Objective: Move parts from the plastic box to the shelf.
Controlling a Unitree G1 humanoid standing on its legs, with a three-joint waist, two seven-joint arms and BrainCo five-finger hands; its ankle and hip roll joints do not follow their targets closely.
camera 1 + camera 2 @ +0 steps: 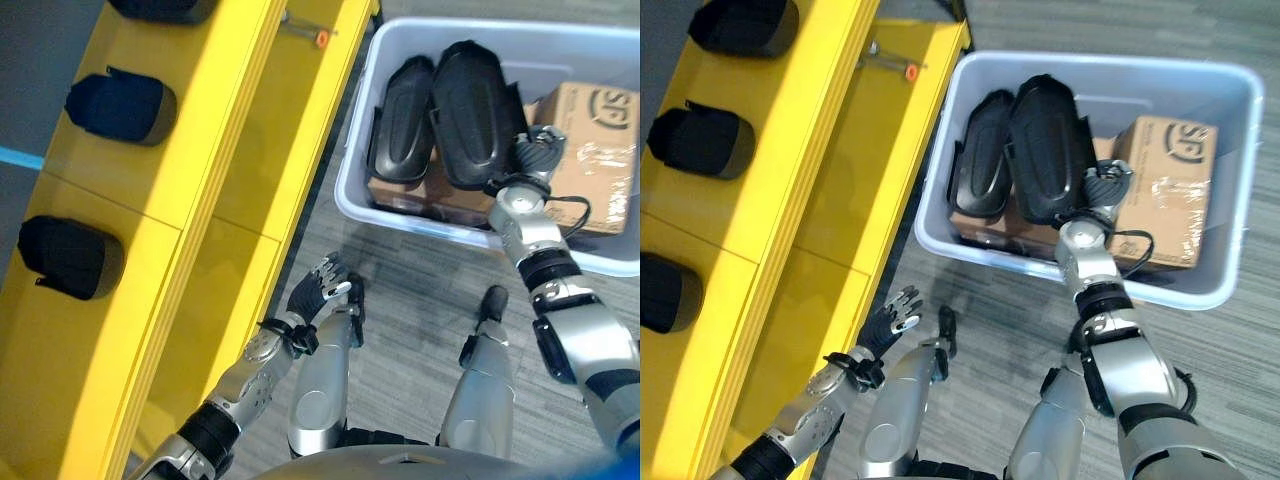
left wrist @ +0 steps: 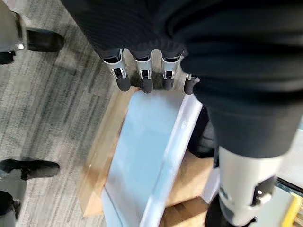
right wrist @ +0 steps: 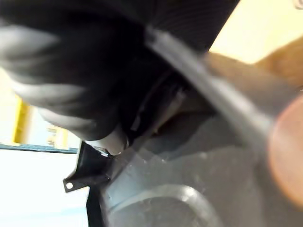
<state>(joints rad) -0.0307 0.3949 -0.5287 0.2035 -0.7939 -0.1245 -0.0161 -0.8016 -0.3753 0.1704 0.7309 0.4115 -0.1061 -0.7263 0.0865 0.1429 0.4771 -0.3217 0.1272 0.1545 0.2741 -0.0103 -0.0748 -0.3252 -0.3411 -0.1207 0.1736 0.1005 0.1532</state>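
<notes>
A pale plastic box stands on the floor to the right of the yellow shelf. Two black shell-shaped parts lie in it on top of cardboard: a smaller one and a larger one tilted up beside it. My right hand reaches into the box and grips the larger part's right edge; in the right wrist view the part's hollow inside sits right against the hand. My left hand hangs open and holding nothing over the floor beside the shelf, its fingers straight.
Three more black parts rest on the shelf's left side. A small orange-tipped tool lies at the shelf's far end. A taped cardboard box fills the plastic box's right side. Grey carpet lies between shelf and box.
</notes>
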